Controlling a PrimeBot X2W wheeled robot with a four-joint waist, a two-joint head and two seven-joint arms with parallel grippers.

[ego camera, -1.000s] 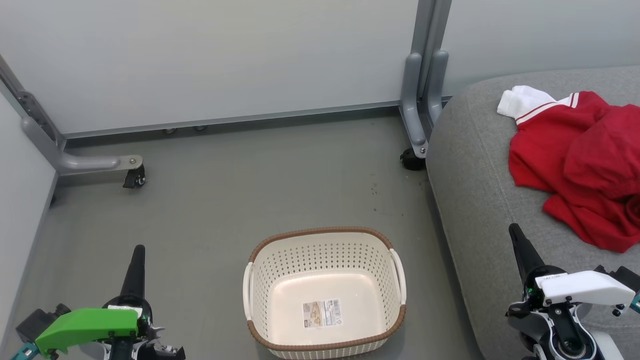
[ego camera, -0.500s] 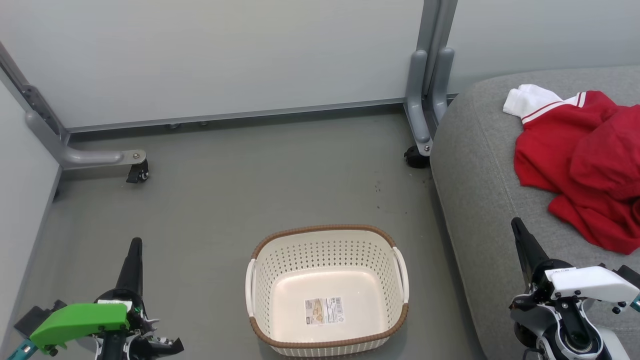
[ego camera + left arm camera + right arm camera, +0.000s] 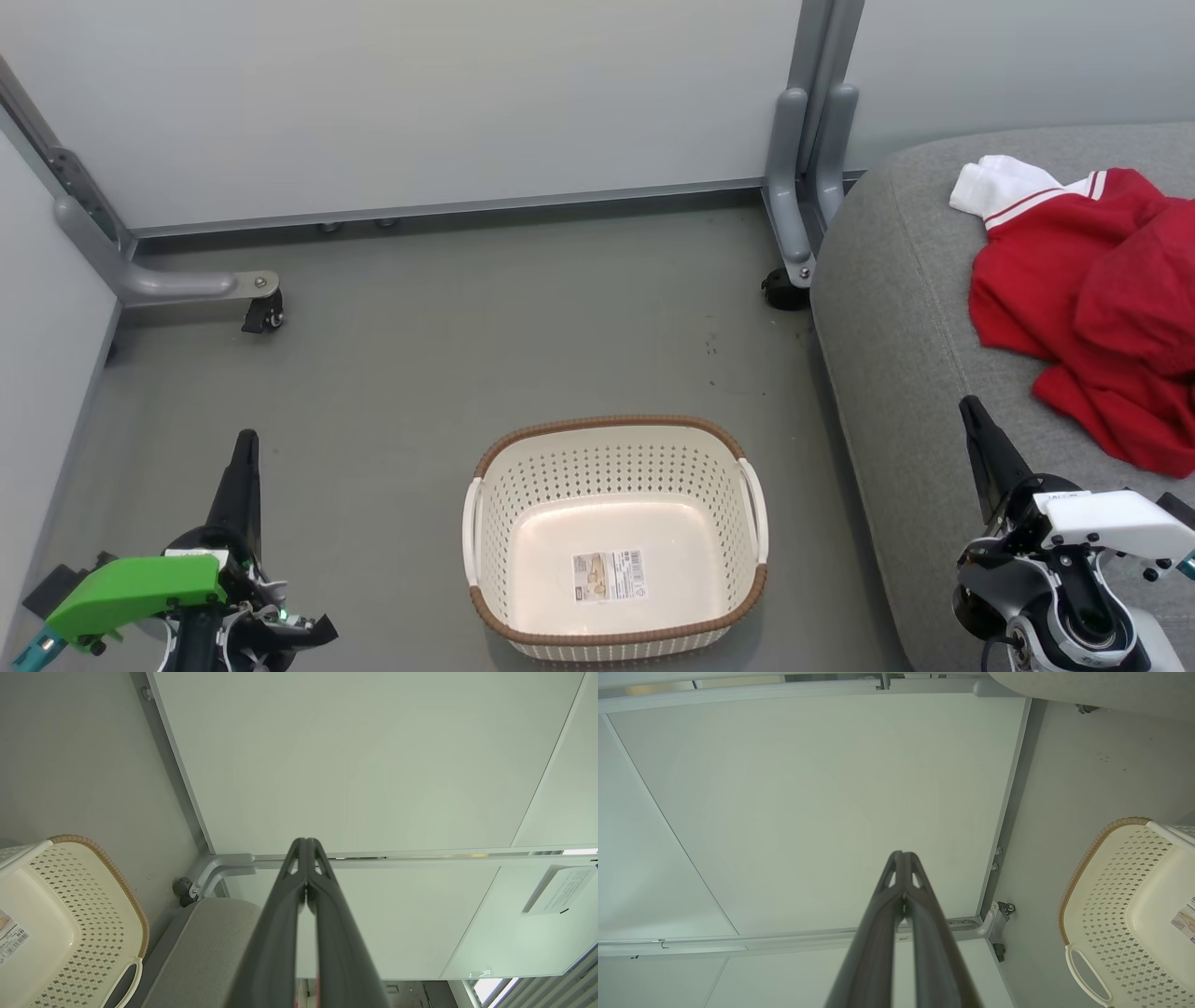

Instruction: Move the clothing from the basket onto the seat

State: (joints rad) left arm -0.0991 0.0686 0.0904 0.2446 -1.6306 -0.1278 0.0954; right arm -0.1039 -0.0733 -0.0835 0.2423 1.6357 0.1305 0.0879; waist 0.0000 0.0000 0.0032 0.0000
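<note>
Clothing point(image 3: 1092, 299): red heap with a white cuff, lying on the seat point(image 3: 896, 327), well apart from the basket point(image 3: 597, 425).
Basket: upright on the floor point(image 3: 420, 373), beside the seat.
Left claw point(image 3: 246, 443): fingers pressed together, left of the basket.
Right claw point(image 3: 971, 408): fingers pressed together, over the seat's edge.

The barcode sticker point(image 3: 608, 575) in the basket point(image 3: 607, 464) carries bars and print too small to read.

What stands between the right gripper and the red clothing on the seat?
Nothing visible: only bare grey seat lies between the shut right gripper and the clothing. The clothing already rests on the seat, and the basket holds just its sticker.
</note>
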